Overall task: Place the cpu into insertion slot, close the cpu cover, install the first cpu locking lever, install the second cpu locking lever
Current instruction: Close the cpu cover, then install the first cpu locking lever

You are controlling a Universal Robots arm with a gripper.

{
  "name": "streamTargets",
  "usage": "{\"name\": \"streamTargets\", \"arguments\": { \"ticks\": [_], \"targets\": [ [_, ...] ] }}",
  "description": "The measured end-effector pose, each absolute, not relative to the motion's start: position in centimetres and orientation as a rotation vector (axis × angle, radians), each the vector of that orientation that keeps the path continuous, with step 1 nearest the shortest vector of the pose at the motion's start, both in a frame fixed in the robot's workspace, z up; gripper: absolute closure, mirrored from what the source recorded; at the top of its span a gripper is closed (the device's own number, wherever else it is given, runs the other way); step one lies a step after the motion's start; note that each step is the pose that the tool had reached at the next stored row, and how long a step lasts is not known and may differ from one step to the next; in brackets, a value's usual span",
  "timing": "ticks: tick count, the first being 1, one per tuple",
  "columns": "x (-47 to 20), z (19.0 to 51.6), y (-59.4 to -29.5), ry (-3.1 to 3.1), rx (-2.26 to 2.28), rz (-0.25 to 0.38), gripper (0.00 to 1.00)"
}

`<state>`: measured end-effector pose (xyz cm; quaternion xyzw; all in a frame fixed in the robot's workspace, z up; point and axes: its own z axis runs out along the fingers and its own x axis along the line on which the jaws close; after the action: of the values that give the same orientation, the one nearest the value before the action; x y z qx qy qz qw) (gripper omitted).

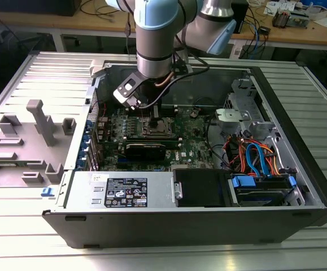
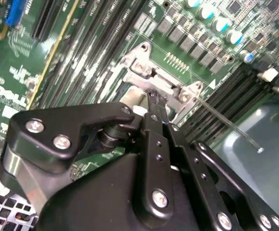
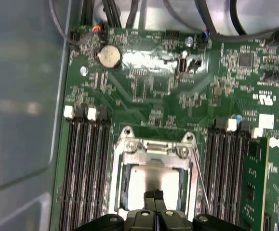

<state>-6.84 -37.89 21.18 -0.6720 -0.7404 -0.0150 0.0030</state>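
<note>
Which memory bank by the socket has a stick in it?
The bank away from the grey case wall: a green stick stands in its outer slot. The wall-side bank is empty.

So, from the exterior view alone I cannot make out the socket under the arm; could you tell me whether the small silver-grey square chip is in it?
Observer: Yes; in the first wrist view the dull silver-grey square cpu lies there, showing through the window of the thin silvery cpu cover.
Operator: And the locking lever?
Observer: One thin wire locking lever slants away from the frame's side.
Operator: The gripper?
Observer: The black gripper is shut, tips above the chip.
</note>
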Motion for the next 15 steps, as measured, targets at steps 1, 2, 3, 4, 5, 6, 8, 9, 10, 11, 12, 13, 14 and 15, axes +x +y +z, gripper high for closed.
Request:
{"name": "streamTargets", "arguments": {
  "ticks": [1, 2, 3, 4, 5, 6, 8, 9, 10, 11, 12, 13, 14, 15],
  "targets": [
    [-6.45, 21.18, -37.89, -2.321, -2.107, -0.046, 0.89],
    [-6.28, 21.18, -37.89, -2.321, -2.106, -0.046, 0.89],
    [-6.12, 21.19, -37.9, -2.321, -2.106, -0.045, 0.89],
    [-6.08, 21.19, -37.9, -2.32, -2.106, -0.045, 0.89],
    [-6.07, 21.19, -37.89, -2.32, -2.106, -0.045, 0.89],
    [-5.8, 21.19, -37.89, -2.32, -2.106, -0.044, 0.89],
    [-5.54, 21.19, -37.89, -2.32, -2.105, -0.043, 0.89],
    [-5.53, 21.19, -37.89, -2.32, -2.105, -0.043, 0.89],
    [-5.53, 21.19, -37.89, -2.32, -2.105, -0.043, 0.89],
    [-5.53, 21.19, -37.89, -2.32, -2.105, -0.043, 0.89],
    [-5.53, 21.19, -37.89, -2.319, -2.105, -0.043, 0.89],
    [-5.52, 21.19, -37.89, -2.32, -2.105, -0.043, 0.89],
    [-5.52, 21.18, -37.89, -2.32, -2.105, -0.043, 0.89],
    [-5.51, 21.19, -37.89, -2.319, -2.105, -0.043, 0.89]
  ]
}}
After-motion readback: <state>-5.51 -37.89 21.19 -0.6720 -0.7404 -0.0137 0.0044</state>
